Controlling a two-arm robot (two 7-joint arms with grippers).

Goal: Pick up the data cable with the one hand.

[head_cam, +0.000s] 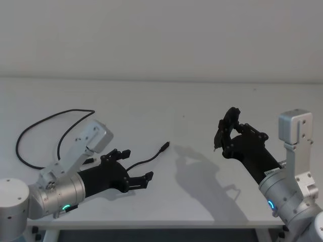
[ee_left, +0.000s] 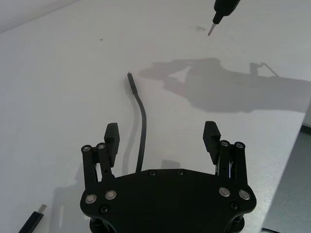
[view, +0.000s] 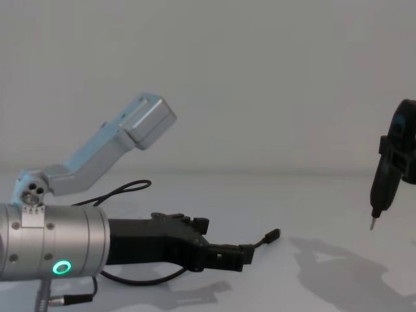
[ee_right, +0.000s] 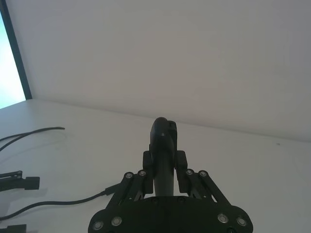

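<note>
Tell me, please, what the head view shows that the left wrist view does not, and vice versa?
Head view, not left wrist: the data cable's wide loop at the robot's left, and the right gripper shut on a pointed tool. Left wrist, not head: the open left gripper's ribbed pads, the cable lying between them. Both: the cable's plug end and the tool's tip.

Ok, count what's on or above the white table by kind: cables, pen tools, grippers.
Thin black data cable: 1
Slim dark pen-like pointed tool: 1
Black two-finger grippers: 2 (left gripper, fingers open over the cable; right gripper, fingers shut on the tool)
Total: 4
</note>
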